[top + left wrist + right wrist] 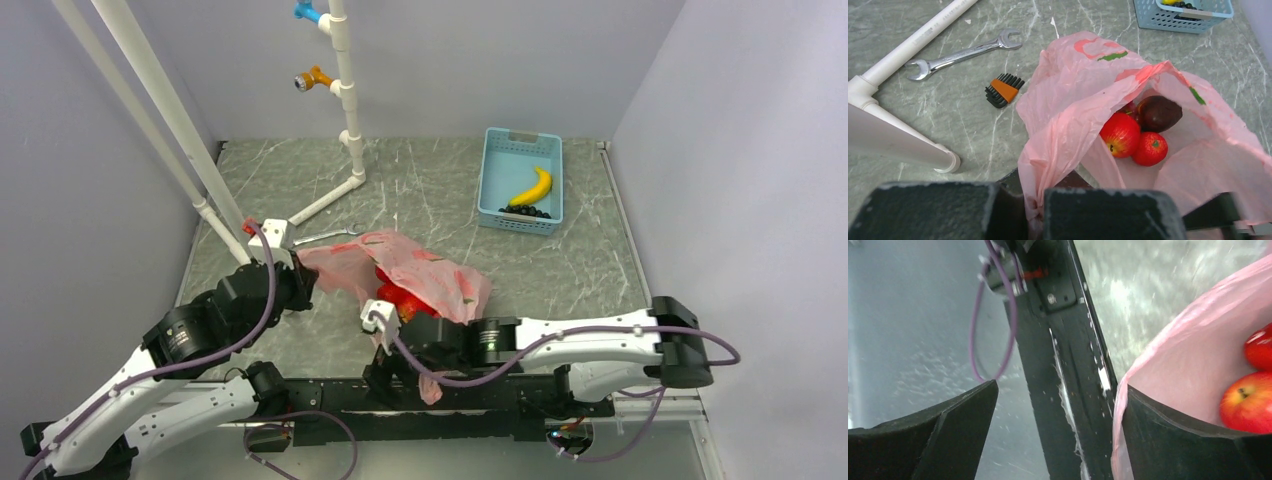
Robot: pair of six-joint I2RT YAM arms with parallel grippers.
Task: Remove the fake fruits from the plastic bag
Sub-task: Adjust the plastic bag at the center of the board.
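Left gripper: clenched on a bunched fold of the bag, at 6 o'clock in the left wrist view. Holds that rim raised, with the mouth gaping toward 3 o'clock. Inside the mouth, four fruits, clustered and touching: two glossy red, one dark red-brown at the cluster's 1 o'clock, one mostly hidden behind the others. All four inside the bag, on its lower film.

Past the bag at 10 o'clock, on the bare table: a small black-and-orange item, kind unclear; beyond it a wrench; beyond that a white pipe slanting toward 1 o'clock. At 1 o'clock, a corner of a blue basket.

Right gripper: released, jaws spread wide, gripping nothing. Between the jaws, only a black rail and blurred table. Against the inner face of the finger at 4 o'clock, the bag's pink edge, touching. Behind that film, at 3 o'clock, two red fruits.

From the top view: bag near table centre, left gripper at its 9 o'clock, right gripper at its 6 o'clock, both at its rim. Red fruit showing in the mouth on the near side. Basket well apart at the bag's 1 o'clock, holding a banana and black grapes. Pipe rising at 11 o'clock, carrying an orange peg and a blue peg.
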